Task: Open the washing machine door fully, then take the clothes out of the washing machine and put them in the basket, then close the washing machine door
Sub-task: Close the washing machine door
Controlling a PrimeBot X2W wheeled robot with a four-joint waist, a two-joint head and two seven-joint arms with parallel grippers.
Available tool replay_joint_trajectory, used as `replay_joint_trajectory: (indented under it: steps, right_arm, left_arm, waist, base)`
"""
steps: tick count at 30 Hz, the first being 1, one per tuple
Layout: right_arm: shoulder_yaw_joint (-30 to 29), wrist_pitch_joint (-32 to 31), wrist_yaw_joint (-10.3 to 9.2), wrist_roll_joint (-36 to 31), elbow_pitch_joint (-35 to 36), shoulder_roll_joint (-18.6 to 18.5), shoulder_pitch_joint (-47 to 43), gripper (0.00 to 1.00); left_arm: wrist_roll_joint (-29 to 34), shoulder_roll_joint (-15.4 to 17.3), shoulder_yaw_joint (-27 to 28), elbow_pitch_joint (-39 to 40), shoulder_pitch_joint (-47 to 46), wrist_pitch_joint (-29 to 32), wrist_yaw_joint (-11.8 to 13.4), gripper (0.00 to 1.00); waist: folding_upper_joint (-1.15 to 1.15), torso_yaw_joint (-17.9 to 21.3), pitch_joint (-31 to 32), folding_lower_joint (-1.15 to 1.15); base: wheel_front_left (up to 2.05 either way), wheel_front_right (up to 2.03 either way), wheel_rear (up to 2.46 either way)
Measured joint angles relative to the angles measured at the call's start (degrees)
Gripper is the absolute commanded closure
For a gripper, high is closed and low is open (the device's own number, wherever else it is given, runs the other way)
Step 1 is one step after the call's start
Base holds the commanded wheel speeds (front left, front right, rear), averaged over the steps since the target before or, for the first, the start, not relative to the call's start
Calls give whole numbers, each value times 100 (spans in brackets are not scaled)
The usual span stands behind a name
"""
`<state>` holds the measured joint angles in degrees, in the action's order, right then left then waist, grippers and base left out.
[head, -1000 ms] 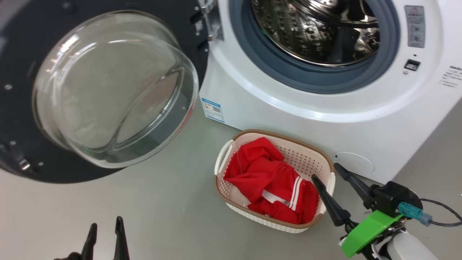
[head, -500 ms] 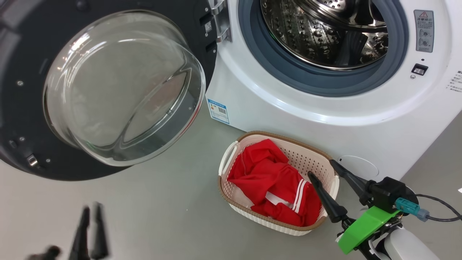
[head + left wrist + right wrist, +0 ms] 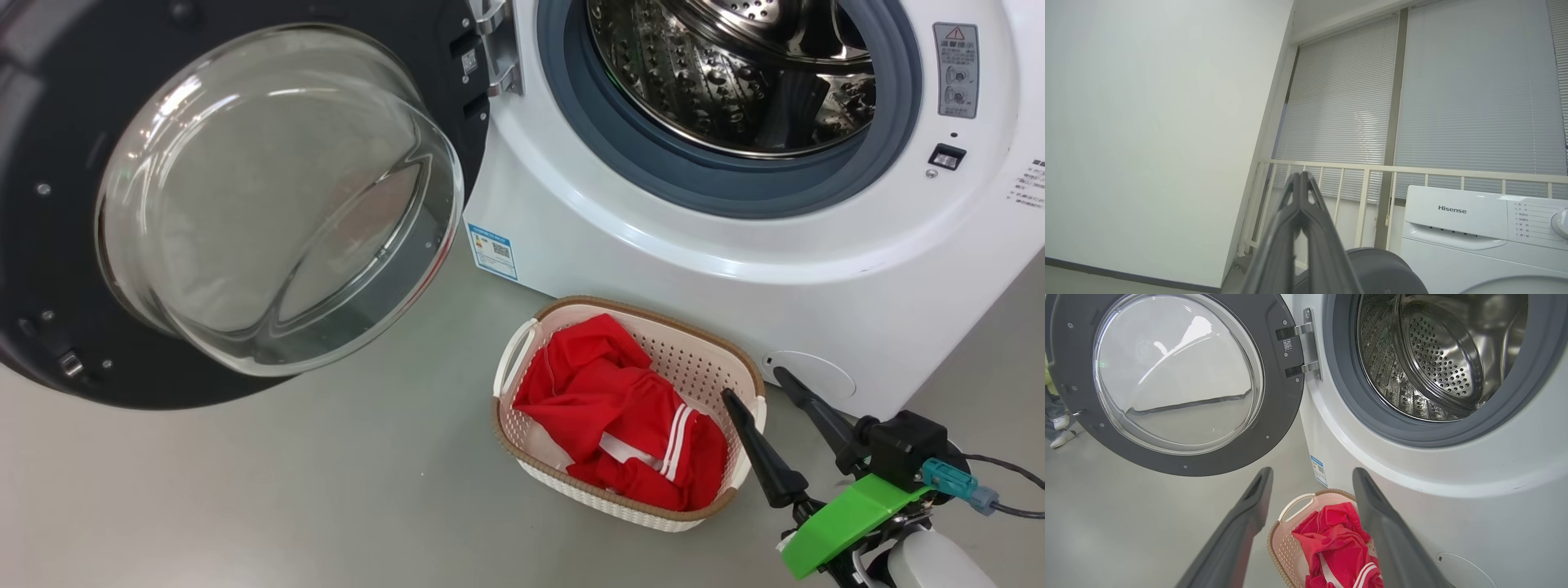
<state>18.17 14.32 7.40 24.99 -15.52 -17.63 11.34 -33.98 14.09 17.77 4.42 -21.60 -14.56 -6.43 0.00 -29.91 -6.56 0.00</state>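
The door stands wide open at the left of the washer, black-rimmed with a clear glass bowl. The drum shows bare steel. One basket sits just before the washer and holds red clothes with white stripes; how many pieces, I cannot tell. The right gripper is spread wide, empty, beside the basket. The left gripper is pressed together on nothing.

Taking grey floor as reference. Seeing plain white wall rising straight off floor, dark skirting strip right at floor line. Spotting cream railing standing up from floor level, thin vertical bars under one top rail. Noting closed grey slatted blinds well above floor. Catching person's white shoes down on floor, jeans leg just above floor over them.
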Motion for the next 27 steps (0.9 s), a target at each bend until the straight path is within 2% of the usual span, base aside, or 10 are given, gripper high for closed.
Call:
replay_joint_trajectory:
  steps: [3, 7, 13, 14, 18, 21, 27]
  right_arm:
    - [-40, 0, 0, -23, 29, 1, -4, 0]
    - [-42, 0, 0, -66, 62, -9, -3, 0]
    - [-43, 0, 0, -71, 74, -58, 5, 0]
    - [-36, 0, 0, -74, 73, -78, 11, 0]
    - [-19, 0, 0, -78, 80, -125, 26, 0]
    - [5, 0, 0, -78, 85, -158, 47, 0]
    - [70, 0, 0, -79, 91, -212, 186, 0]
  left_arm:
    - [-703, 381, 331, -770, -809, 244, -40, 100]
    - [-1548, 914, 692, -2265, -1766, 846, -41, 100]
    - [-2202, 1514, 600, -4350, -2820, 2320, -41, 100]
    - [-2303, 1626, 485, -4892, -3056, 2864, -20, 100]
    - [-2372, 1725, 233, -5713, -3264, 3895, 74, 100]
    - [-2519, 1746, 188, -6090, -3387, 4421, 129, 100]
    - [-2672, 1756, 130, -6345, -3531, 4898, 114, 100]
  waist:
    - [0, 11, -36, 0]
    - [0, 55, -129, 0]
    - [0, 114, -295, 0]
    - [0, 127, -349, 0]
    - [0, 152, -449, 0]
    - [0, 176, -523, 0]
    - [0, 250, -657, 0]
  base:
    - [0, 0, 0]
    - [0, 0, 0]
    - [0, 0, 0]
    - [0, 0, 0]
    - [0, 0, 0]
    - [0, 0, 0]
    - [0, 0, 0]
